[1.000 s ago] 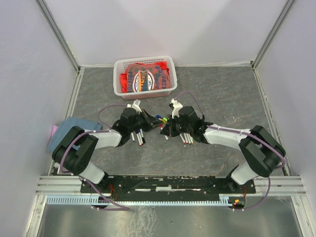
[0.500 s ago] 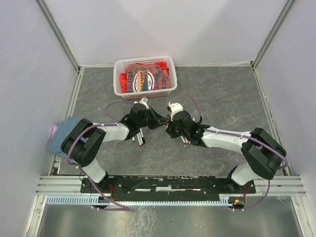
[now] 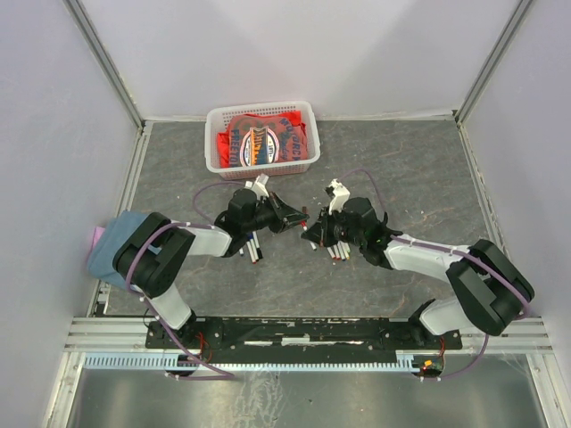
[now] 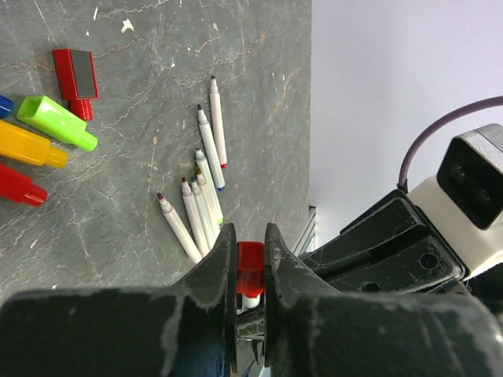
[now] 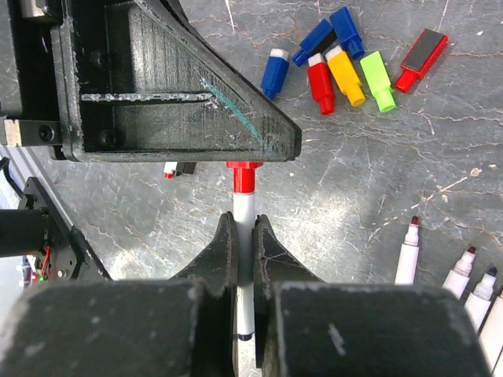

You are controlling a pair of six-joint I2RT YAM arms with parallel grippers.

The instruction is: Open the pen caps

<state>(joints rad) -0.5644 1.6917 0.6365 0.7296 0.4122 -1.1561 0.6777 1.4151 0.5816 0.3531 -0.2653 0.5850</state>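
Left end effector (image 4: 250, 245) clamps red cylindrical cap (image 4: 250, 267) | right end effector (image 5: 244, 229) clamps smooth white barrel (image 5: 244, 206)

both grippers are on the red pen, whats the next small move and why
The left gripper is shut on the red cap and the right gripper is shut on the white barrel. The cap looks not yet off. So probably pull the two straight apart along the barrel's line.
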